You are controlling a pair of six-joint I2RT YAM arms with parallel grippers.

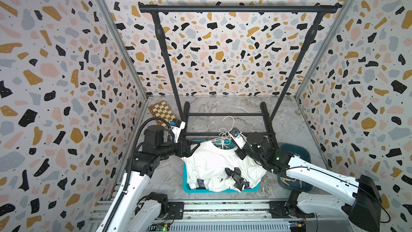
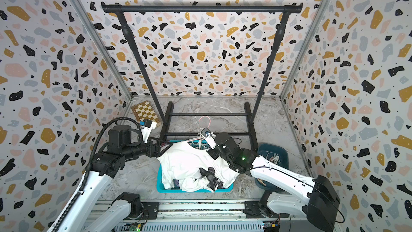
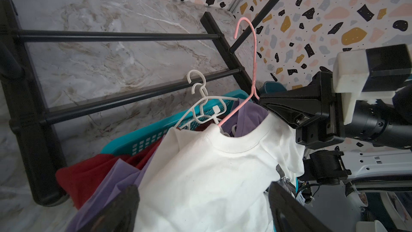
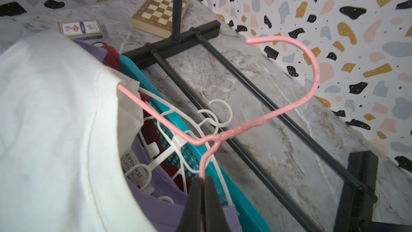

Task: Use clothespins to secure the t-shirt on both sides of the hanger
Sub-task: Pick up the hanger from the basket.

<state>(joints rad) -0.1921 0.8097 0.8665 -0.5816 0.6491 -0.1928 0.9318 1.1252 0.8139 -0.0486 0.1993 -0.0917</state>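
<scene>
The white t-shirt [image 1: 214,164] [image 2: 189,164] lies over the clothes in the teal basket, with the pink wire hanger [image 4: 312,68] [image 3: 254,63] coming out of its collar. My right gripper [image 4: 202,181] is shut on the hanger's wire just below the twisted neck; the left wrist view shows it too [image 3: 260,99]. My left gripper [image 3: 205,197] [image 1: 194,146] stands open at the shirt's shoulder, and white cloth [image 3: 211,175] fills the space between its fingers. Clothespins [image 2: 273,158] lie in the dark blue bin behind the right arm.
The teal basket [image 1: 186,186] holds purple and red clothes and white plastic hangers [image 4: 214,117]. The black clothes rack [image 1: 236,8] stands behind it, base bars on the marble floor. A chessboard [image 1: 161,112] and a card box [image 4: 80,29] sit at the back left. The dark blue bin [image 2: 283,150] is at the right.
</scene>
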